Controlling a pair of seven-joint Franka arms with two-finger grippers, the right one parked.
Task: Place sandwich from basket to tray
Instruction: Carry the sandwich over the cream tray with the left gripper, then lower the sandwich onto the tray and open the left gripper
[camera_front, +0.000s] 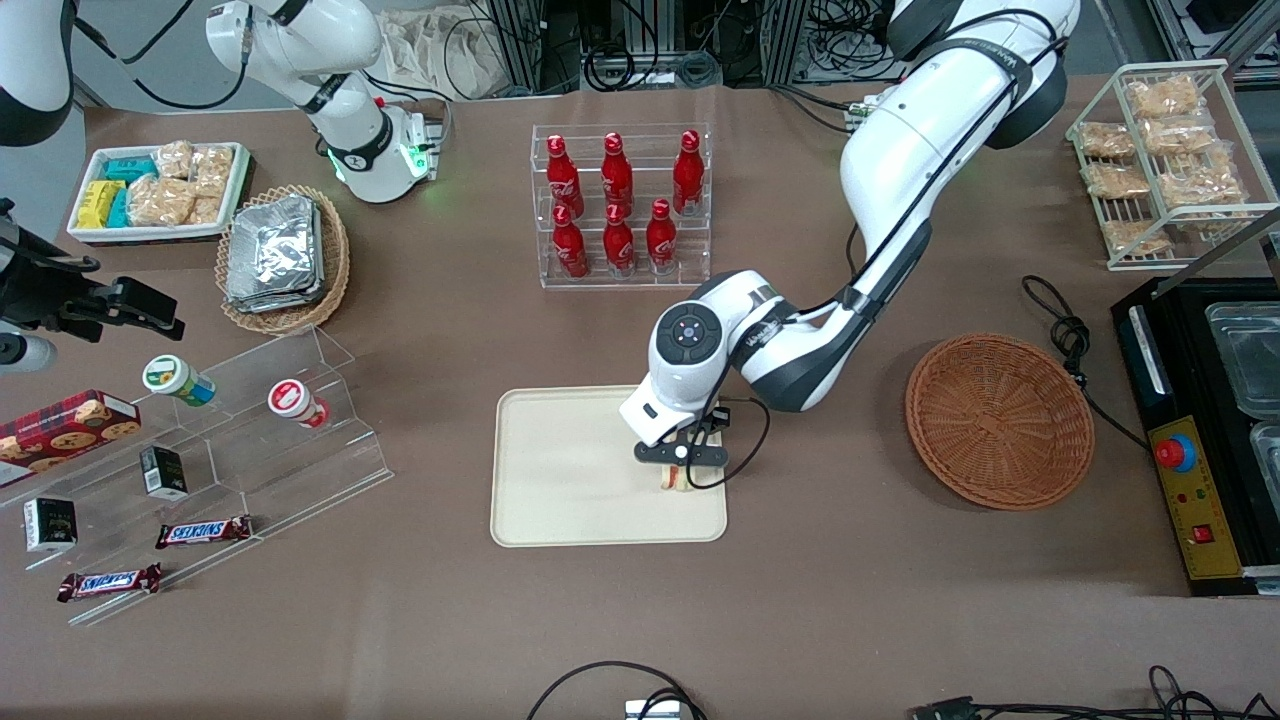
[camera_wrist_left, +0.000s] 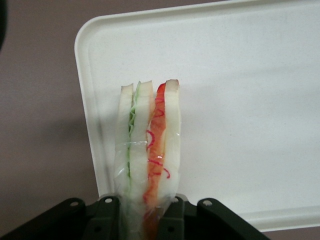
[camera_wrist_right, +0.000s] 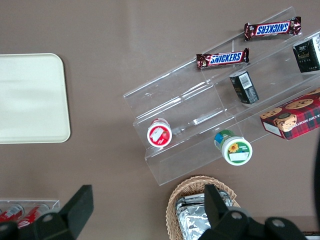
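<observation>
Cream tray below — gripper clamps the sandwich near the rim; released there, it might topple out.

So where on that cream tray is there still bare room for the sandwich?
Most of the tray is bare: everything from the claw toward the parked arm's end. The claw, shut on the sandwich, hangs over the edge nearest the basket, which is empty. The crowded spot is the bottle rack.
</observation>
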